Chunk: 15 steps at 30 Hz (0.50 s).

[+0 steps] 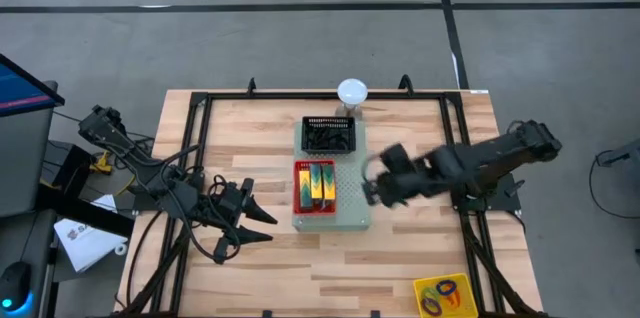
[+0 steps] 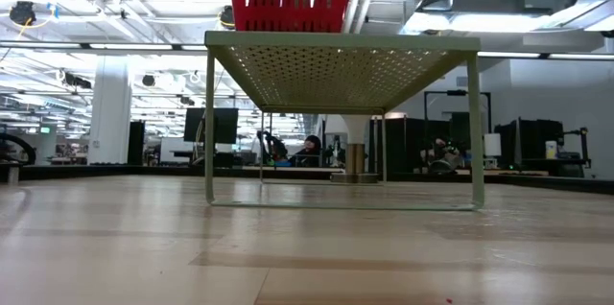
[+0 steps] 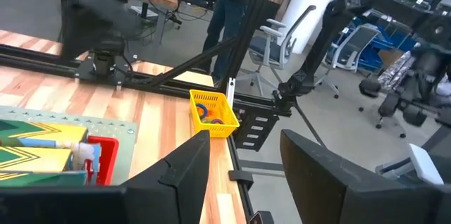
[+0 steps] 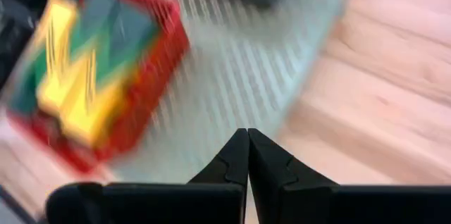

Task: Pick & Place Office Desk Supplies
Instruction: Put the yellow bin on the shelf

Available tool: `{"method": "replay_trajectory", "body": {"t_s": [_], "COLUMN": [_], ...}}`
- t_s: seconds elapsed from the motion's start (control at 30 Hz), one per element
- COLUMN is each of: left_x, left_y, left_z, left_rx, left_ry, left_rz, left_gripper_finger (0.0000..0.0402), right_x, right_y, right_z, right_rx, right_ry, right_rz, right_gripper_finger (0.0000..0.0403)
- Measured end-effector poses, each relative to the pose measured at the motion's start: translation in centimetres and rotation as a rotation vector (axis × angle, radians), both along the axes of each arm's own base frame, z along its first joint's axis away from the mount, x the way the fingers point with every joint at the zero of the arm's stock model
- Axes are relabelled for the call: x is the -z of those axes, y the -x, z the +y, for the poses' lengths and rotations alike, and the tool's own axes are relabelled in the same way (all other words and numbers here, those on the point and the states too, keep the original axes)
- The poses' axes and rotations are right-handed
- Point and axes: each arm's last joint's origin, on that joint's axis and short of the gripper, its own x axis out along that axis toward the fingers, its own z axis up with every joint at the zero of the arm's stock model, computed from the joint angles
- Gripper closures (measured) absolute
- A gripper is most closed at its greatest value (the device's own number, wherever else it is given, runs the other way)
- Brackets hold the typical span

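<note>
Yellow-green and teal printed boxes (image 1: 315, 183) lie in a red basket (image 1: 298, 190) on the pale-green perforated board (image 1: 350, 203); they also show in the right wrist view (image 4: 77, 76). A black basket (image 1: 329, 135) with dark clips stands behind it. Coloured band loops (image 1: 440, 296) lie in a yellow basket (image 1: 468, 295) at the near right corner. My right gripper (image 4: 247, 155) is shut and empty, above the board's right edge (image 1: 372, 188). My left gripper (image 1: 262, 218) is open and empty, left of the board.
A white round dome on a grey stand (image 1: 352, 93) is at the table's far edge. A black frame (image 1: 200, 108) runs around the table. The board stands on legs (image 2: 209, 152) above the tabletop. People and chairs show in the room beyond.
</note>
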Motion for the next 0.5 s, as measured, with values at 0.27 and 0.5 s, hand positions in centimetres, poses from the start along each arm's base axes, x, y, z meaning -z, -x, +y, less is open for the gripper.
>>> {"method": "replay_trajectory", "body": {"t_s": [0.27,0.5], "left_x": [0.3,0.3], "left_y": [0.0,0.0], "left_z": [0.0,0.0], "left_rx": [0.001,0.004], "left_ry": [-0.02,-0.02], "left_rz": [0.026,0.027], "left_gripper_finger": [0.0234,0.0234], "right_x": [-0.7,1.0], "right_y": [6.2,9.3], "right_z": [6.8,12.6], "right_rx": [-0.069,-0.105], "right_ry": [-0.206,-0.345], "right_rz": [0.113,0.267], "right_gripper_finger": [0.0339,0.0255]}}
